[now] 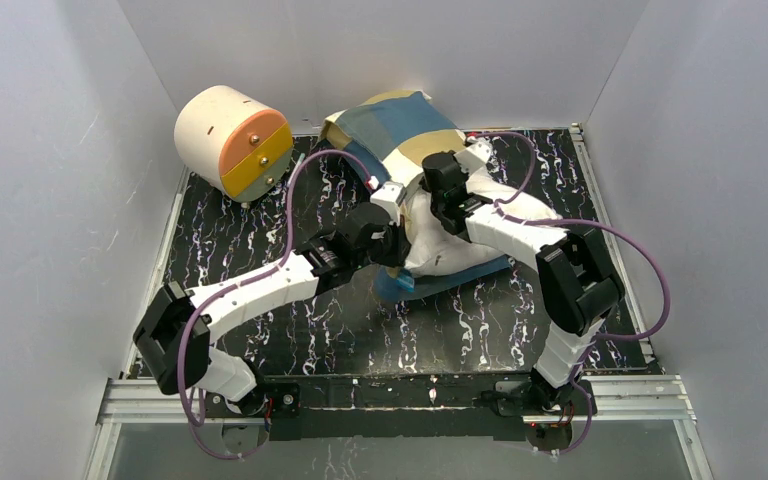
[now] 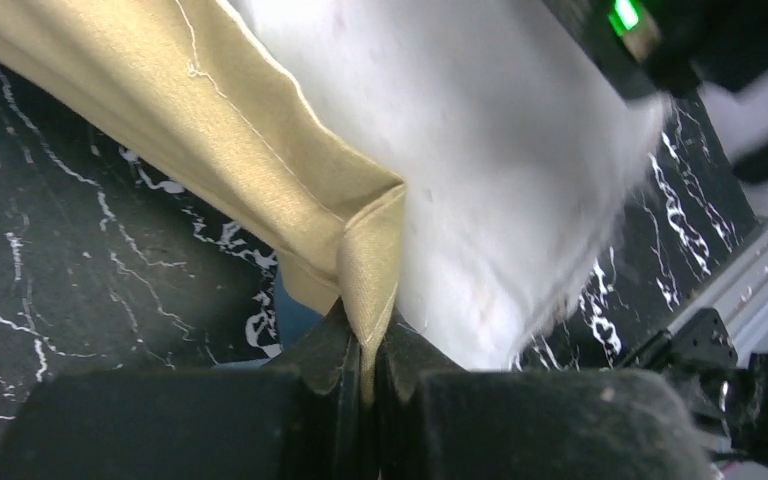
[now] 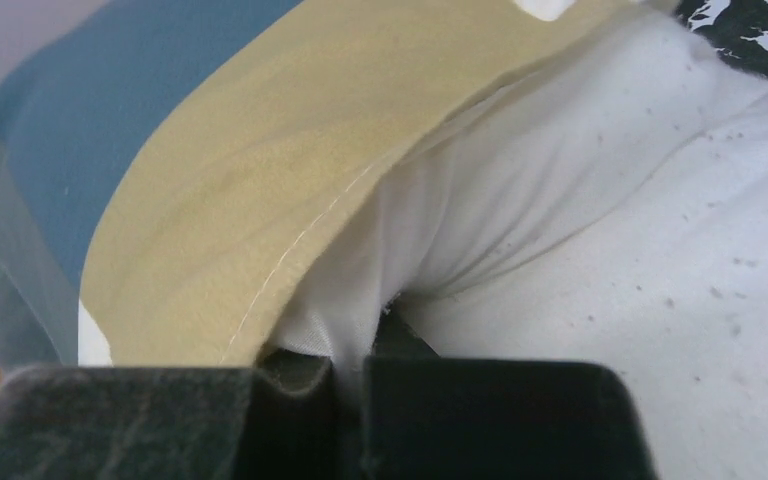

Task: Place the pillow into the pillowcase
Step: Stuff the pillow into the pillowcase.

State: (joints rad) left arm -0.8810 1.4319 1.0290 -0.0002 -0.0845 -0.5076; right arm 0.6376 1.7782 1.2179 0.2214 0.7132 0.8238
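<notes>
- Left gripper (image 2: 360, 350) is clamping tight on the tan hem corner of the pillowcase (image 2: 260, 170).
- Right gripper (image 3: 355, 345) is pinching shut on a white fold of the pillow (image 3: 610, 250), just under the hem.
- Pillow is lying half-covered at centre of the top view, with bare table (image 1: 240, 230) lying to its left.

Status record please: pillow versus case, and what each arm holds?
pillow: plump white stuffed pillow, far end inside the case, near end sticking out
case: blue, tan and cream block-patterned fabric pillowcase, mouth toward the arms
left fingers: shut on the tan hem corner
right fingers: shut on white cloth at the tan hem; pillow or lining, cannot tell
other: cream-and-orange cylinder, far left, apart
</notes>
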